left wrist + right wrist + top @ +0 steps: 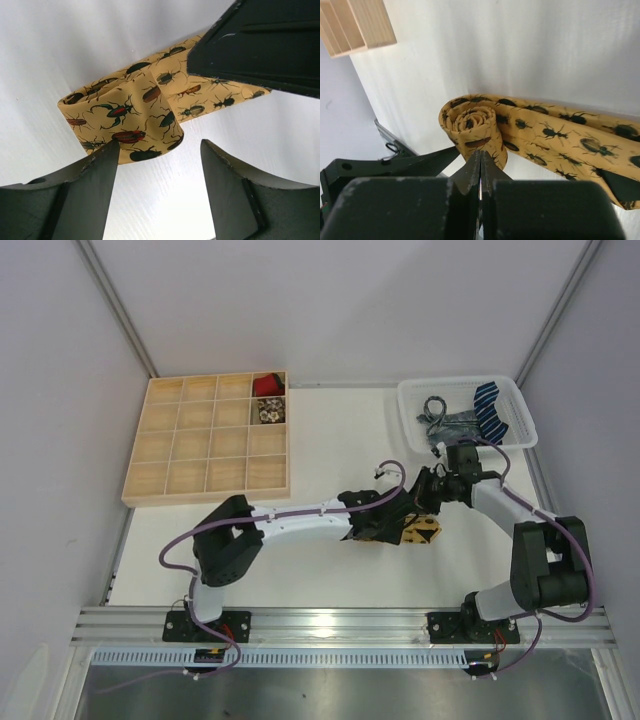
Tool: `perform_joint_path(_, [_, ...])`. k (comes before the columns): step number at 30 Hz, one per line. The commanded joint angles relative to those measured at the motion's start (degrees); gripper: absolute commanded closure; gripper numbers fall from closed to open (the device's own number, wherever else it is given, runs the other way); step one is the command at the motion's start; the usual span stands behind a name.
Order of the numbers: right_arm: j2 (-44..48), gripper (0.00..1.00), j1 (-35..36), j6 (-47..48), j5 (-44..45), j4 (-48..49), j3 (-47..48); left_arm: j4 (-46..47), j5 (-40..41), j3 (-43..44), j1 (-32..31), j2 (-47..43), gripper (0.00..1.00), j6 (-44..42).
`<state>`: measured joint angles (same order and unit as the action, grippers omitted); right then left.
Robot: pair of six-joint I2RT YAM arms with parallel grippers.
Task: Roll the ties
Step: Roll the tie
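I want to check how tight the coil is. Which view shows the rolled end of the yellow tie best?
Right wrist: only it shows the spiral layers of the yellow tie. Left wrist shows just the roll's outer side; the top view hides most of it under the arms.

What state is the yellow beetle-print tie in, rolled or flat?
Partly rolled. One end of the yellow tie is wound into a spiral coil; the rest trails flat on the table, not yet rolled.
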<state>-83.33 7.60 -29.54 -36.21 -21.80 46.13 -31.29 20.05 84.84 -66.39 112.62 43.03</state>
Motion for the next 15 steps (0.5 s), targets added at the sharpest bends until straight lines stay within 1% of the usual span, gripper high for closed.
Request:
perform_joint_path(1, [0.02, 1.0, 1.89, 2.73, -4.57, -2.89, 2.47, 6.75, -1.24, -3.26, 0.47, -6.0, 0.28, -1.19])
perform_joint_path(4, [-1.48, 1.0, 4.35, 1.86, -7.47, -0.88, 2.21, 10.09, -2.12, -5.73, 0.74, -7.76, 0.28, -1.37])
perform_joint_path(6, [-2.45, 1.0, 5.41, 0.98, -8.87, 0.35, 2.21, 10.72, -2.21, -6.26, 0.74, -8.47, 0.28, -1.72])
perform_joint_path(10, [-1.92, 1.0, 6.73, 0.54, -7.65, 0.97, 2.3, 11.6, -2.21, -6.96, 0.82, -9.61, 0.28, -2.59])
perform_joint_path(13, [-3.41, 1.0, 7.17, 0.62, -7.65, 1.24, 2.3, 12.92, -2.83, -8.1, 0.82, -11.54, 0.28, -2.95])
perform_joint_path(15, [-4.38, 1.0, 7.26, 0.97, -7.3, 1.41, 2.04, 12.92, -2.21, -8.63, 1.0, -14.26, 0.28, -3.3])
